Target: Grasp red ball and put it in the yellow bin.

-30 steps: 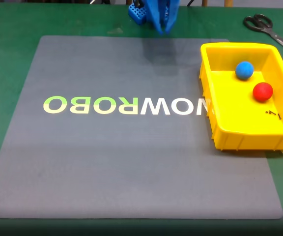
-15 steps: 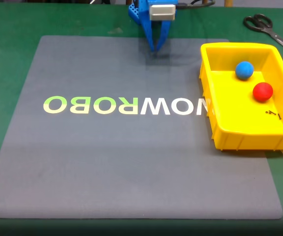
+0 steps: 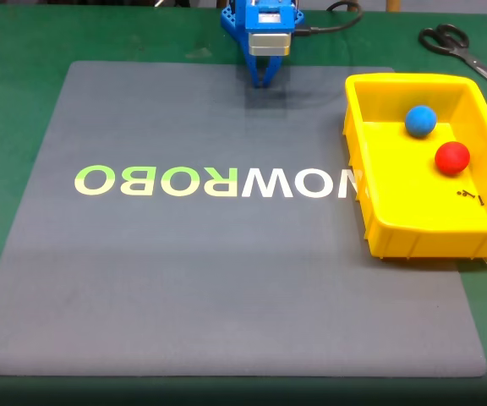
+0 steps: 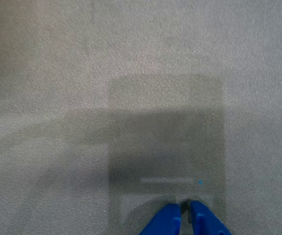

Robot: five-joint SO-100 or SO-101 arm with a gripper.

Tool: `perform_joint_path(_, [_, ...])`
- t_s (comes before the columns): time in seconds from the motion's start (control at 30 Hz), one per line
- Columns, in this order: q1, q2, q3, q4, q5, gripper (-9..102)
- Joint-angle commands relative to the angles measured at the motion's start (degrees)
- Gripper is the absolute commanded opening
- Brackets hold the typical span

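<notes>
The red ball (image 3: 452, 157) lies inside the yellow bin (image 3: 377, 222) at the right of the fixed view, close to a blue ball (image 3: 420, 121) of the same size. My blue gripper (image 3: 261, 82) hangs at the top centre over the far edge of the grey mat, well left of the bin, pointing down. In the wrist view its two blue fingertips (image 4: 169, 220) meet at the bottom edge over bare mat, so the gripper (image 4: 185, 211) is shut with nothing in it.
A grey mat (image 3: 227, 279) with mirrored lettering covers most of the green table. Black scissors (image 3: 455, 42) lie at the top right beyond the bin. A black cable (image 3: 336, 21) runs behind the arm's base.
The arm has tilted its gripper down at the top, the gripper tips coming down over the mat edge. Both balls and the bin have stayed put.
</notes>
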Motion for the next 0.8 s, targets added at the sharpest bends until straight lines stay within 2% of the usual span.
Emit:
perform_joint_path(0.0, [0.88,0.7,1.85,0.18,0.18,0])
perform_joint_path(0.77, [1.49,0.7,1.85,1.32,0.18,0])
